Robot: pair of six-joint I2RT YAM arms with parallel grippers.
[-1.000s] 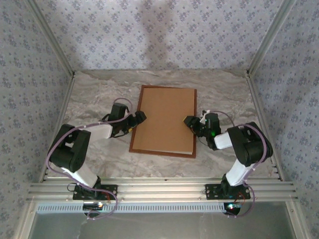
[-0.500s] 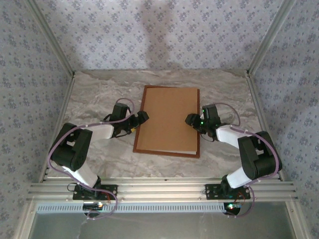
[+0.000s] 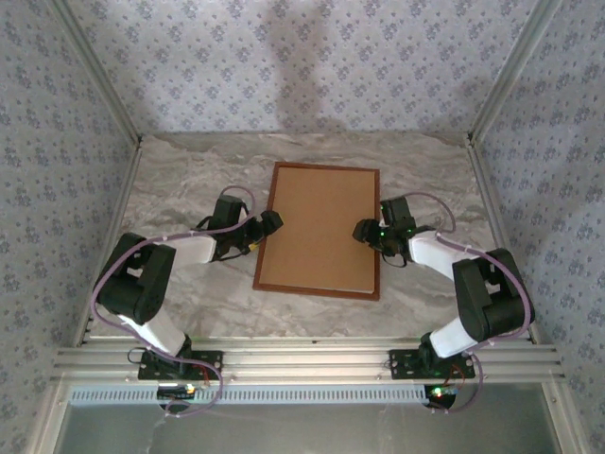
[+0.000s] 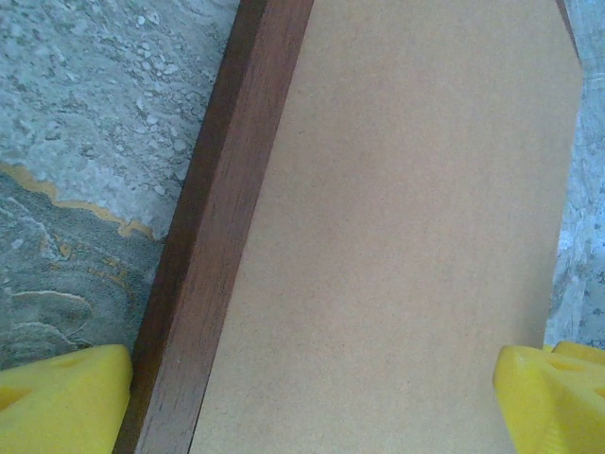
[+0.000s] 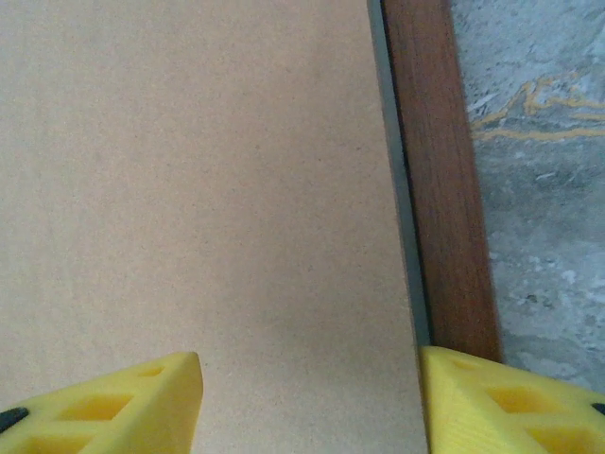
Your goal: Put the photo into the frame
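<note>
Frame: the frame [image 3: 317, 293] is a large rectangle with thin rails of dark reddish-brown wood.
Rail close up: in the left wrist view the rail [image 4: 203, 274] runs as a smooth, flat-topped band from the bottom left towards the top centre; in the right wrist view it [image 5: 440, 189] stands near-vertical right of centre.
Fill: a plain brown board [image 3: 319, 227] covers the whole opening, and a thin grey strip shows along the rail in the right wrist view.
Pose: flat, back side up.
Place: centre of the top view on the marbled tabletop [image 3: 189, 180], long sides running top to bottom, its lower edge sloping slightly down to the right.
</note>
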